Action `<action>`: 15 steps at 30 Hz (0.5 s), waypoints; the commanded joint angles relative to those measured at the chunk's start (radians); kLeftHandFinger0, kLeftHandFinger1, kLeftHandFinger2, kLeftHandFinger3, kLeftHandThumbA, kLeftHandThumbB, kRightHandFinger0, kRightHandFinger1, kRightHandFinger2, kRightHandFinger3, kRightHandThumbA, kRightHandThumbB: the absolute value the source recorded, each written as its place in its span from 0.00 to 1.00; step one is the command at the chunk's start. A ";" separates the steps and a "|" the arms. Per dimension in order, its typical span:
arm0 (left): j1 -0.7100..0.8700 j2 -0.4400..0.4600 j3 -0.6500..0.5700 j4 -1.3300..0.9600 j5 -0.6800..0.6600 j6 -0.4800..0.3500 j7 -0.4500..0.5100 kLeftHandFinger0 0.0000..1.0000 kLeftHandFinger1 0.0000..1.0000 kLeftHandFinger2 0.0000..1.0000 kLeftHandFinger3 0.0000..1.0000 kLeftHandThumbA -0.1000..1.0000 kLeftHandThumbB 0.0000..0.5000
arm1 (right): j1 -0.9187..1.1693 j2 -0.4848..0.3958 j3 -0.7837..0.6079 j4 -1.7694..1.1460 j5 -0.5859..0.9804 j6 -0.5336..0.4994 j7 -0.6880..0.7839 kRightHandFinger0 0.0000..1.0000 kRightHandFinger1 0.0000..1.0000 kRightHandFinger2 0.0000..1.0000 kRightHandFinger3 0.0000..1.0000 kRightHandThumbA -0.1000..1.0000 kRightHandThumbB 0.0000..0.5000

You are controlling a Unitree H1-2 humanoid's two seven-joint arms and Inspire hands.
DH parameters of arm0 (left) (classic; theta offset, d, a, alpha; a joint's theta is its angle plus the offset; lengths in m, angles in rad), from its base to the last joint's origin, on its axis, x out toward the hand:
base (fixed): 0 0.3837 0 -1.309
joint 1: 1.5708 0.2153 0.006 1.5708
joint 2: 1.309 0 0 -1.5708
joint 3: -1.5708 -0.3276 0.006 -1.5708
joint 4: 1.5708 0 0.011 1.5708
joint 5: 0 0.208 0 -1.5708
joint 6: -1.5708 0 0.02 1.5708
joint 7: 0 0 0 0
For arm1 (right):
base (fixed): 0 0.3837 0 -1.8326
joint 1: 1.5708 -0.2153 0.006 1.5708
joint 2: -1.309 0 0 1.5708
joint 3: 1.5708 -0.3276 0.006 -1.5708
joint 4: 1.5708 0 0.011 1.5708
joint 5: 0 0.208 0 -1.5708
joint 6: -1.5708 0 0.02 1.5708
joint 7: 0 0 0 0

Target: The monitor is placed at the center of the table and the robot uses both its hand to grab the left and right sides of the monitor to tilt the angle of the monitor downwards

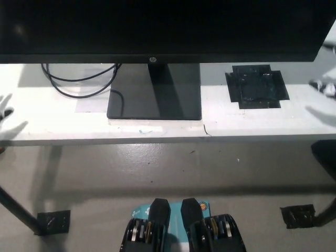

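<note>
The black monitor (157,26) fills the top of the head view, its lower bezel level above the white table (252,123). Its dark stand and square base (155,94) rest at the table's middle. A blurred sliver of my white left hand (4,106) shows at the far left edge, below the monitor and apart from it, fingers spread, holding nothing. At the far right edge only a blurred bit of my right hand (326,87) shows, also below the monitor and not touching it.
A black cable (79,84) loops on the table left of the stand. A black tape patch (257,86) lies to the right of the base. Below the table's front edge are grey floor and a table leg (18,212).
</note>
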 commanded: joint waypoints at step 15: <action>0.525 -0.064 0.394 -0.916 -0.511 0.076 -0.063 1.00 1.00 1.00 1.00 1.00 0.67 | 0.446 0.145 -0.406 -0.560 0.335 -0.185 -0.097 1.00 1.00 1.00 1.00 1.00 0.95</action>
